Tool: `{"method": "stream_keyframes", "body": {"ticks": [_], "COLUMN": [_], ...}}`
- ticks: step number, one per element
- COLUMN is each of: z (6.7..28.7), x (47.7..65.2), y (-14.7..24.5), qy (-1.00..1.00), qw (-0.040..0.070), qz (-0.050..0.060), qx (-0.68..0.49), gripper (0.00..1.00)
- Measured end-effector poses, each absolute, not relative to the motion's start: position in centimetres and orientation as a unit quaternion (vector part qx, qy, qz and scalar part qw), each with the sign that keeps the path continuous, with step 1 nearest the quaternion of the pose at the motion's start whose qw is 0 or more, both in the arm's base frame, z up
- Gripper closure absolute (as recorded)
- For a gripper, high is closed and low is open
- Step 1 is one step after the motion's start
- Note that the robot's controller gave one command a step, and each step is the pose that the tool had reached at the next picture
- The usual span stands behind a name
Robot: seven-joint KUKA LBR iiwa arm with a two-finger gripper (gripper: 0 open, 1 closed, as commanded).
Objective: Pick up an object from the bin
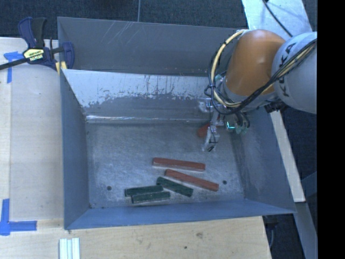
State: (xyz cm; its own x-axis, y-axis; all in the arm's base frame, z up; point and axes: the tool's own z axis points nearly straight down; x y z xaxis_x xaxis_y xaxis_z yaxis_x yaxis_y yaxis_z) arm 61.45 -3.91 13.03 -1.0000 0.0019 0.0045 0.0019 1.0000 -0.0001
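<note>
The grey metal bin (124,150) has a worn, speckled floor, and its back wall carries dark scratch marks that run downward. The arm (302,74) reaches in from the right, with a round orange cover (253,58) and looped cables (217,74) at its wrist. Below the cover the gripper (211,139) hangs over the back right part of the floor, near the foot of the back wall. A red-brown piece lies on the floor at the gripper, partly hidden by it. Whether the gripper is apart or together I cannot tell, because the tool is thin and dark at that place. Just left of it there is a small reddish spot (202,131); this is the part of that piece that shows.

The other things to pick lie in the front half of the bin. The nearest is the upper red-brown bar (178,164), long and flat, almost level, a little in front of the gripper and to its left, apart from it. Just in front of this one lies the lower red-brown bar (191,180), slanting down toward the right. Beside its left end is the slanted green bar (175,187), dark in colour. Further left, near the front wall, the left green bar (141,191) and the front green bar (150,198) lie side by side, touching each other.
</note>
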Motion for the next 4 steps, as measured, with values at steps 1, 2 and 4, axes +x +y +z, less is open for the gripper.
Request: {"method": "stream_keyframes", "body": {"ticks": [1, 2, 4], "z": [6.7, 7.1, 8.8], "x": [62.0, 62.2, 61.3], "y": [-7.6, -7.5, -6.9], "qy": [-0.999, -0.999, -1.000], "qw": [0.003, -0.001, 0.002], "qz": [0.000, 0.000, 0.000], "qx": [-0.046, -0.045, -0.030], "gripper": [0.00, 1.00, 1.00]}}
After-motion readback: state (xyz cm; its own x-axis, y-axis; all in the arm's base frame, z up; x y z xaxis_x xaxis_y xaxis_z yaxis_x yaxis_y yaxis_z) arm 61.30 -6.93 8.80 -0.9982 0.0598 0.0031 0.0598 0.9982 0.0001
